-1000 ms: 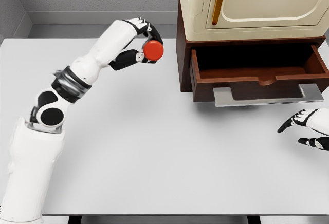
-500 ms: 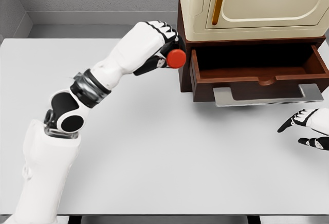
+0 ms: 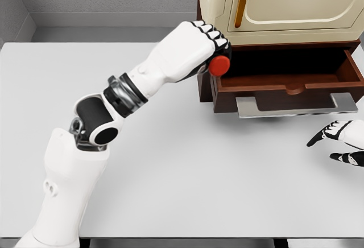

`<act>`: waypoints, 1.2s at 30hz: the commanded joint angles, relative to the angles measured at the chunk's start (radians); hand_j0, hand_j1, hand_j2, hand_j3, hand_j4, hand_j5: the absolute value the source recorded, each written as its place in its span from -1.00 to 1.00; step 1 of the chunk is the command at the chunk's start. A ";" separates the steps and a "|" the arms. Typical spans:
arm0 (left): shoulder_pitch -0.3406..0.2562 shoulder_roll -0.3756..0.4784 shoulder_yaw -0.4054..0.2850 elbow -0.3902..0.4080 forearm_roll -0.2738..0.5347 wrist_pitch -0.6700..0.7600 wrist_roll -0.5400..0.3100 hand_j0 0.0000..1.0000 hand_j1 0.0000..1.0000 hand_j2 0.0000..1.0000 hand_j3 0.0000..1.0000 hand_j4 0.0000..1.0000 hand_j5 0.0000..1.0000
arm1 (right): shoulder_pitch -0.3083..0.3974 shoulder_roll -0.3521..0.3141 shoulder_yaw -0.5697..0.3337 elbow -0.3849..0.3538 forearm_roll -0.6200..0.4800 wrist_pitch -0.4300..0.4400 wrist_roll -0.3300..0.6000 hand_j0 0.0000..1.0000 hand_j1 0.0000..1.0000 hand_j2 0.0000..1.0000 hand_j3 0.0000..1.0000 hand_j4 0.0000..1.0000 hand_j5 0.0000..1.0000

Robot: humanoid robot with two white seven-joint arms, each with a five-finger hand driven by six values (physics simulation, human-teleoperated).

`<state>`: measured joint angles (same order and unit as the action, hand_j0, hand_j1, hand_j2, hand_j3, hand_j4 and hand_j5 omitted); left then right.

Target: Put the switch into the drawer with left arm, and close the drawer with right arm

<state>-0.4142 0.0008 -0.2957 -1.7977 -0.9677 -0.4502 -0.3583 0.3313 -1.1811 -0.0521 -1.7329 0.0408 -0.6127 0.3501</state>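
Observation:
My left hand [image 3: 213, 52] is curled around a round red switch [image 3: 219, 65], holding it at the left end of the open brown drawer [image 3: 287, 83], just above its left wall. The drawer stands pulled out from under a cream cabinet [image 3: 284, 6], with a grey handle plate [image 3: 296, 104] along its front. The drawer's dark inside shows nothing lying in it. My right hand [image 3: 340, 143] rests low at the right edge of the table, fingers spread and holding nothing, below and to the right of the drawer handle.
The white table [image 3: 187, 162] stretches across the view, with grey walls behind it. The brown cabinet base [image 3: 203, 71] rises right behind my left hand.
My left arm has swung to the right, carrying the red switch from mid-table to the drawer's left end. The right hand has stayed still.

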 commanded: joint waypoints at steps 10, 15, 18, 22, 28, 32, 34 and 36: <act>-0.044 -0.001 -0.069 0.001 -0.123 0.010 0.001 -0.28 -0.28 -0.28 -0.28 -0.28 -0.28 | 0.000 -0.002 0.001 -0.002 -0.007 0.002 0.000 0.34 0.34 0.34 0.34 0.34 0.34; -0.071 -0.001 -0.102 0.004 -0.140 0.011 0.001 -0.28 -0.28 -0.28 -0.28 -0.28 -0.28 | 0.000 -0.002 0.000 -0.002 -0.007 0.002 0.000 0.34 0.34 0.34 0.34 0.34 0.34; -0.077 -0.001 -0.115 0.006 -0.152 0.011 0.001 -0.28 -0.28 -0.28 -0.28 -0.28 -0.28 | 0.000 -0.002 0.001 -0.004 -0.007 0.002 0.000 0.34 0.34 0.34 0.34 0.34 0.34; -0.094 -0.001 -0.146 0.011 -0.163 0.045 0.001 -0.28 -0.28 -0.28 -0.28 -0.28 -0.28 | 0.000 -0.002 0.001 -0.004 -0.007 0.002 0.000 0.34 0.34 0.34 0.34 0.34 0.34; -0.115 -0.001 -0.172 0.011 -0.174 0.064 0.001 -0.28 -0.28 -0.28 -0.28 -0.28 -0.28 | 0.000 -0.002 0.001 -0.005 -0.007 0.002 0.000 0.34 0.34 0.34 0.34 0.34 0.34; -0.127 -0.001 -0.180 0.011 -0.174 0.065 0.001 -0.28 -0.28 -0.28 -0.28 -0.28 -0.28 | 0.000 -0.002 0.000 -0.004 -0.007 0.002 0.000 0.36 0.36 0.36 0.36 0.36 0.36; -0.143 -0.001 -0.192 0.018 -0.175 0.079 0.001 -0.28 -0.28 -0.28 -0.28 -0.28 -0.28 | 0.000 -0.002 0.000 -0.004 -0.006 0.002 0.000 0.38 0.38 0.38 0.38 0.38 0.38; -0.158 -0.001 -0.215 0.029 -0.175 0.114 0.001 -0.28 -0.28 -0.28 -0.28 -0.28 -0.28 | 0.000 -0.002 0.000 -0.004 -0.006 0.002 0.000 0.38 0.38 0.38 0.38 0.38 0.38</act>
<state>-0.5737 0.0000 -0.4956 -1.7763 -1.1453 -0.3591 -0.3582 0.3313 -1.1806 -0.0520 -1.7363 0.0420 -0.6127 0.3500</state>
